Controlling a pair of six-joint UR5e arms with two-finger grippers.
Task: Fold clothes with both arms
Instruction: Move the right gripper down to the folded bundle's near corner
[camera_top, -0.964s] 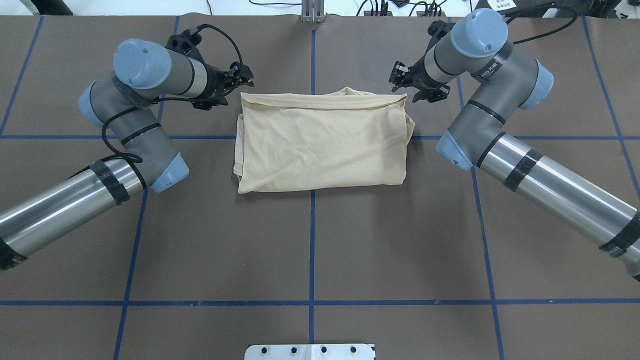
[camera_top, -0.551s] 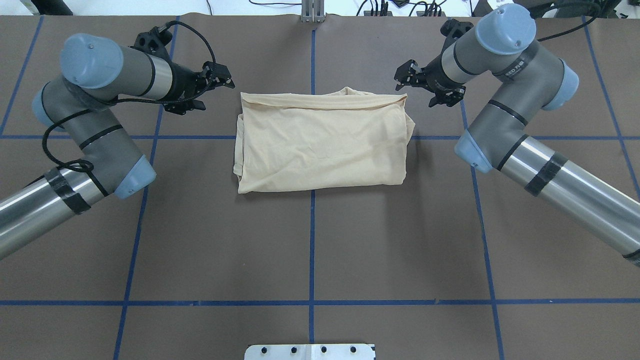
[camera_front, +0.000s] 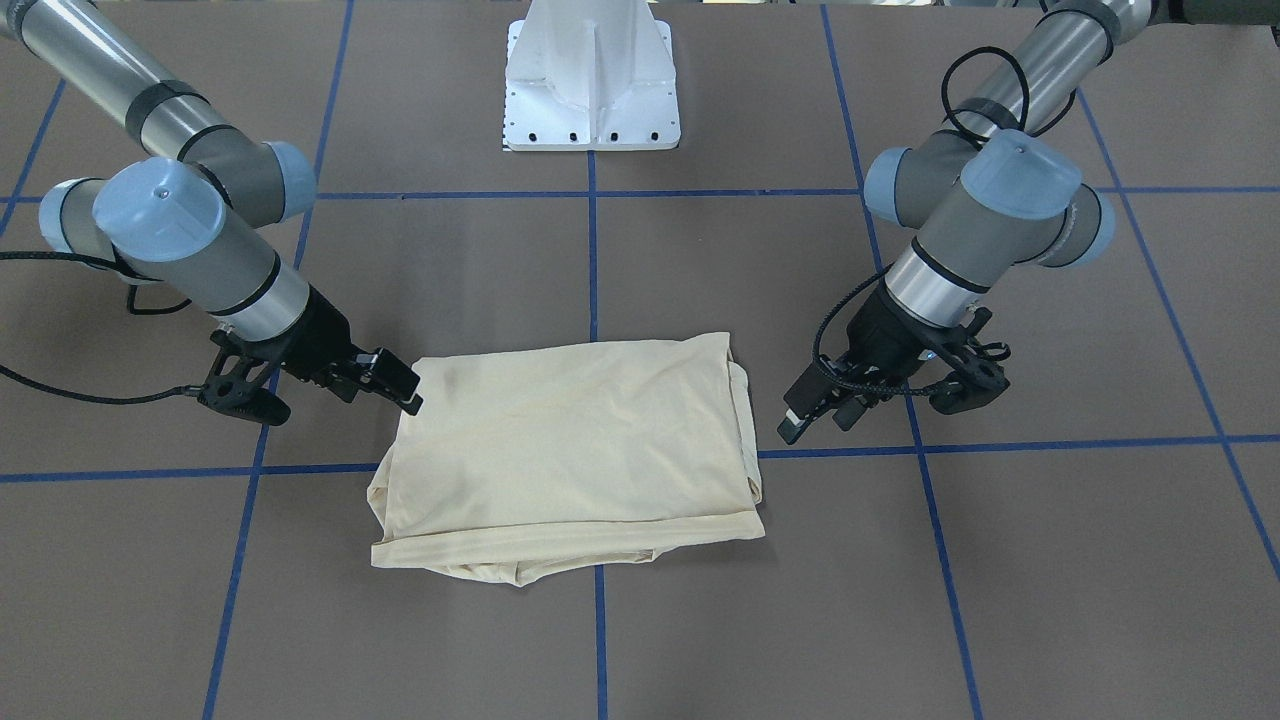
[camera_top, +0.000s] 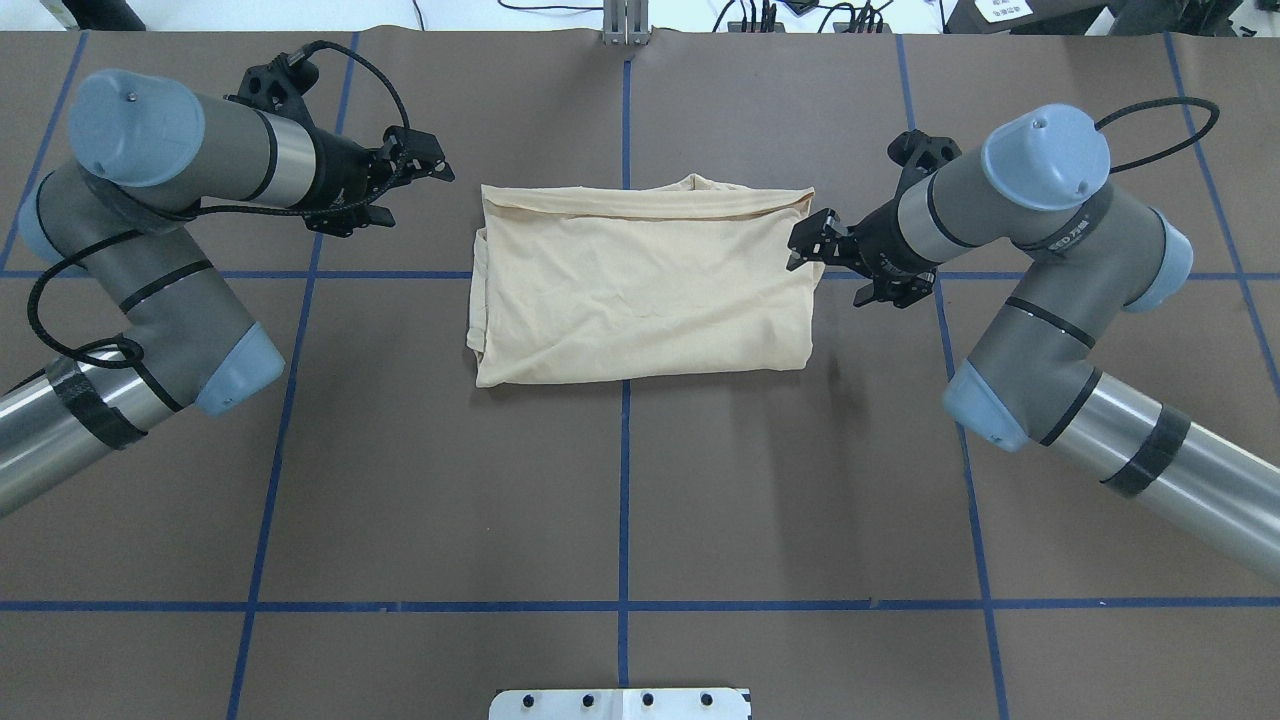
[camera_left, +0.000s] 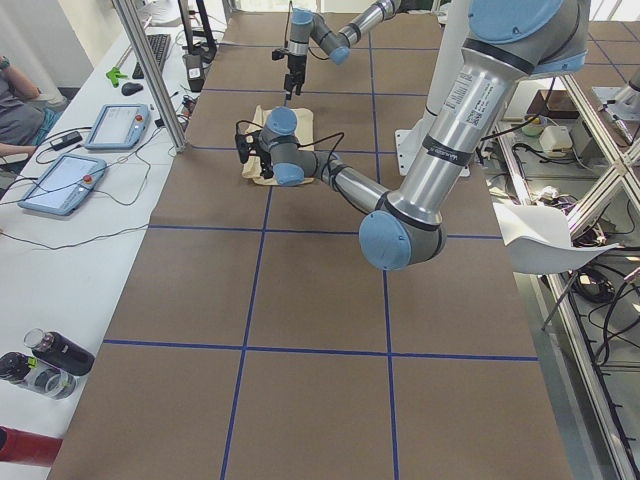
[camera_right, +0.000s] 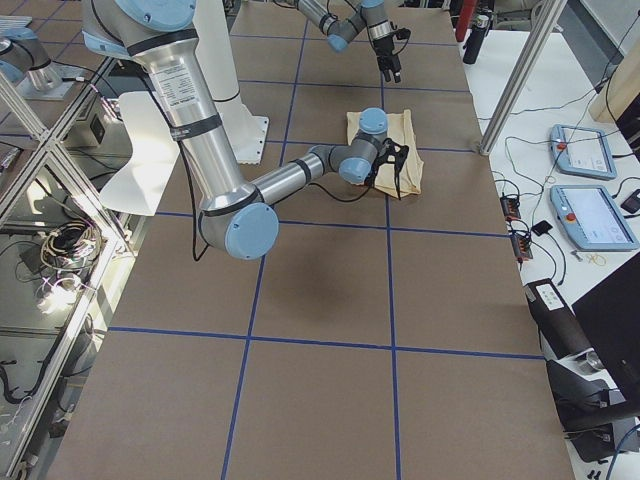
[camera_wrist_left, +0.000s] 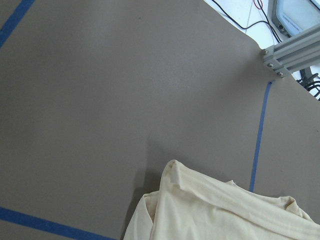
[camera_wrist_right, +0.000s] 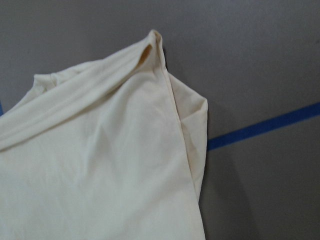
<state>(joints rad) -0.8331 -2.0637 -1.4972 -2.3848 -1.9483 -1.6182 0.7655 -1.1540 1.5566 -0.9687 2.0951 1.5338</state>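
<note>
The brown table (camera_top: 620, 480) is carrying one cream-yellow shirt (camera_top: 640, 290), which is lying folded into a rectangle at its centre. The fold is hiding any print or label. Two arms are reaching in. Since 0.6 s ago the left arm (camera_top: 180, 150) is drawing further away from the shirt's far left corner, while the right arm (camera_top: 1040, 200) is swinging nearer, down from the far right corner. The shirt itself is lying as before. Of the two grippers, the left gripper (camera_top: 432, 160) is hanging clear of the cloth, jaws parted and gripping nothing. The right gripper (camera_top: 808, 240), also spread and empty, is hovering at the shirt's right edge, though contact is hard to judge.
</note>
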